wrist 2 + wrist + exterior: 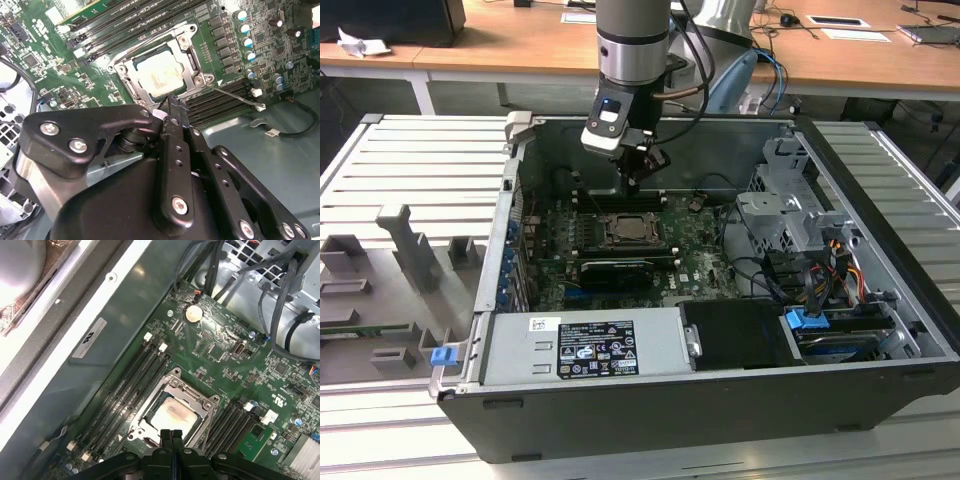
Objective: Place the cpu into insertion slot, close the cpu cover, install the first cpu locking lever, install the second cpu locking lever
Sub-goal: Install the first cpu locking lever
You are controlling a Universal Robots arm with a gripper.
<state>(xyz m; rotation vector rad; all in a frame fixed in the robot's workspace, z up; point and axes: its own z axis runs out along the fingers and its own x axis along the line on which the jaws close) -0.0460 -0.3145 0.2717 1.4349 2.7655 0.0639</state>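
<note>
An open computer case [720, 420] lay on its side on a ribbed grey tabletop [410, 170], its long axis running across the exterior view, with wooden desks [520, 40] behind. The cpu [160, 75] sat flat in the insertion slot [635, 232] on the green motherboard [225, 365], pale face upward. It is square, so it had no long axis, and its edges ran parallel to the flanking memory slots [125, 385]. The cpu cover [192, 55] lay down around it. A thin lever [232, 95] ran out from one socket corner. The gripper [171, 432] hung just above the socket edge, jaws closed together, gripping nothing.
</note>
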